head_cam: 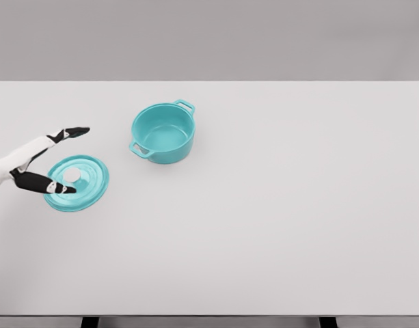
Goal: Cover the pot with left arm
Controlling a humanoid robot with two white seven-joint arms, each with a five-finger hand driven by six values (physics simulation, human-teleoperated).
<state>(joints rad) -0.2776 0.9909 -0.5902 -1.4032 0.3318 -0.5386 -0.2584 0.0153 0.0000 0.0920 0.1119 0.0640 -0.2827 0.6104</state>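
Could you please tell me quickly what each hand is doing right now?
Left hand: open, fingers spread over the lid, holding nothing.
Right hand: not in view.

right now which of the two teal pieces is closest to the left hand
The flat teal lid, lying on the table beneath the left hand with its open fingers. The teal pot stands uncovered farther right.

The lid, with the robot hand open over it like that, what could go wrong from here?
1. The left robot hand is spread over the lid without gripping it; closing off the small white knob could push the flat lid away.
2. The pot stands apart, to the right; a loose grip could drop the lid on the way.
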